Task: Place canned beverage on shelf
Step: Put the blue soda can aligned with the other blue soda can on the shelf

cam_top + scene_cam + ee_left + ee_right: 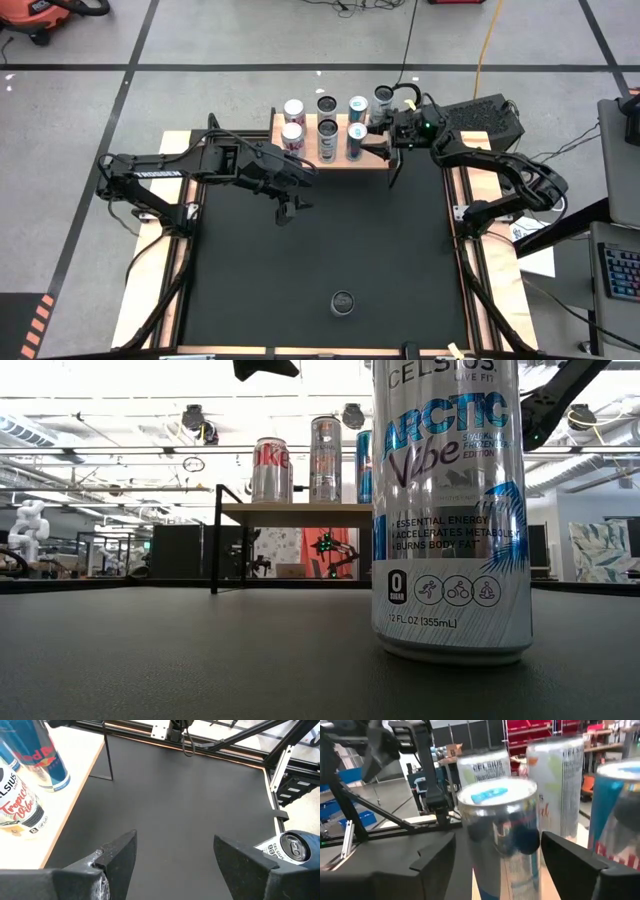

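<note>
The shelf (330,158), light wood on thin black legs, stands at the table's far edge with several cans upright on it. My right gripper (368,134) reaches level over its right end. It is open, with one finger on each side of a silver and blue can (502,835) and a narrow gap at each side. This can (357,132) stands in the near row. My left gripper (175,855) hangs open over the black table (320,250), near the shelf's left part, with nothing between its fingers. A Celsius can (343,302) stands alone near the table's front edge.
Behind the can between my right fingers stand more cans (560,785), close together. A Red Bull can (45,760) and a Tropical Vibe can (17,805) stand at the shelf's edge. A black box (485,118) lies right of the shelf.
</note>
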You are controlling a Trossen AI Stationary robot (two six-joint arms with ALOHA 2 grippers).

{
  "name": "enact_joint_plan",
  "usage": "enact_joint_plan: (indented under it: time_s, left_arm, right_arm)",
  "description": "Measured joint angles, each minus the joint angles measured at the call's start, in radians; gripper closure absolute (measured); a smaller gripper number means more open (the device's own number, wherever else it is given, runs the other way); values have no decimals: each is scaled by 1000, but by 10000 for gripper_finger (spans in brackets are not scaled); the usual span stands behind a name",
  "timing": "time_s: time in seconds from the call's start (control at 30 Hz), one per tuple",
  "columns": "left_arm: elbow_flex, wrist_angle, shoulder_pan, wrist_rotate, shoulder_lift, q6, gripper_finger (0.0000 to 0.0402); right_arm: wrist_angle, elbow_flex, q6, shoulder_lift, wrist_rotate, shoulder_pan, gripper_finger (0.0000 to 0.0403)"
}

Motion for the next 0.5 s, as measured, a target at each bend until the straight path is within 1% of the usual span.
enact_joint_plan:
  time_s: [0.13,0.23,0.4,0.5]
  left_arm:
    - [0,0,0,0,0,0,134]
    - [0,0,0,0,0,0,134]
    - [0,0,0,0,0,0,134]
    - [0,1,0,0,0,0,134]
  right_arm:
    - [-15,1,9,-12,-1,-11,127]
    - [-42,1,9,-46,-1,-12,127]
    - [-151,2,-12,-131,-3,-12,126]
    - [-247,2,-44,-194,-2,-12,126]
